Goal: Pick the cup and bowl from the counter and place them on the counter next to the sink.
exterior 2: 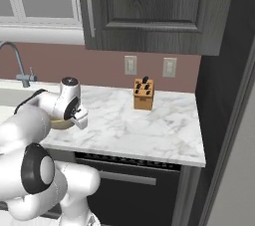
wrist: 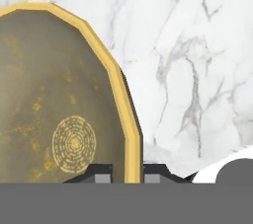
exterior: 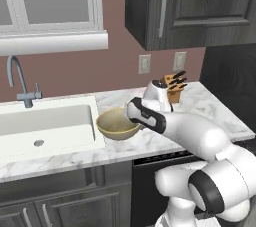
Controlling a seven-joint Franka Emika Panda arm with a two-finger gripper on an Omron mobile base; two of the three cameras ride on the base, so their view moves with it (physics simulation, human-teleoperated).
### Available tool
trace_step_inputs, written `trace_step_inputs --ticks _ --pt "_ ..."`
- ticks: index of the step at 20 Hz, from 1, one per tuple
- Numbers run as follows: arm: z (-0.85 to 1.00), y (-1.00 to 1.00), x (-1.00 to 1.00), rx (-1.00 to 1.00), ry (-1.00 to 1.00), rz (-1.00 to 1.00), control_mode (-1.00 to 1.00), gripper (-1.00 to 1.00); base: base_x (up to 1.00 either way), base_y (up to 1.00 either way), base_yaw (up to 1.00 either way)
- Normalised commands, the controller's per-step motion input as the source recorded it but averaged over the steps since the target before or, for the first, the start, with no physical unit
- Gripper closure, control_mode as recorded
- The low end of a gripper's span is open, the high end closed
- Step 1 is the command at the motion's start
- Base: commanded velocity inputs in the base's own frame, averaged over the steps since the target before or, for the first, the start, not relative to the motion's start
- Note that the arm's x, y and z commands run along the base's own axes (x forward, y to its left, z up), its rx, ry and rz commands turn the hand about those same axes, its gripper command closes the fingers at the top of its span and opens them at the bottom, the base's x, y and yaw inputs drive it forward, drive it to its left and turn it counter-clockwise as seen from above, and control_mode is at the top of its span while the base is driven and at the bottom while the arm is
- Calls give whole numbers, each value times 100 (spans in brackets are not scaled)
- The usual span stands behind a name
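The yellow-tan bowl (exterior: pixel 117 123) (exterior 2: pixel 60 124) is at the counter (exterior: pixel 200 106) right beside the sink's (exterior: pixel 45 126) right edge. My gripper (wrist: pixel 127 178) is shut on the bowl's (wrist: pixel 49 94) rim, with one finger inside the rim and one outside it. In the left base view the hand (exterior: pixel 142 113) covers the bowl's right side. I cannot tell whether the bowl rests on the marble or hangs just above it. The cup is out of view.
A curved grey tap (exterior: pixel 17 78) stands behind the sink. A wooden knife block (exterior: pixel 174 87) (exterior 2: pixel 143 94) sits at the back wall under two outlets. Dark upper cabinets (exterior 2: pixel 149 6) hang overhead. Bare marble (exterior 2: pixel 149 125) stretches right of the bowl.
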Motion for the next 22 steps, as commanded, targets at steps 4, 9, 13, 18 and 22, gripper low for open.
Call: trace_step_inputs --ticks 4,9,13,18,22 --pt "-31 12 39 -3 0 -7 -100 100 0 0 0" --pt "-27 12 28 -2 0 -6 -100 100 0 0 0" --pt "-26 4 21 0 0 -4 -100 100 0 0 0" --pt "-21 0 14 0 0 -3 -100 100 0 0 0" --pt "0 0 0 0 2 0 -100 100 0 0 0"
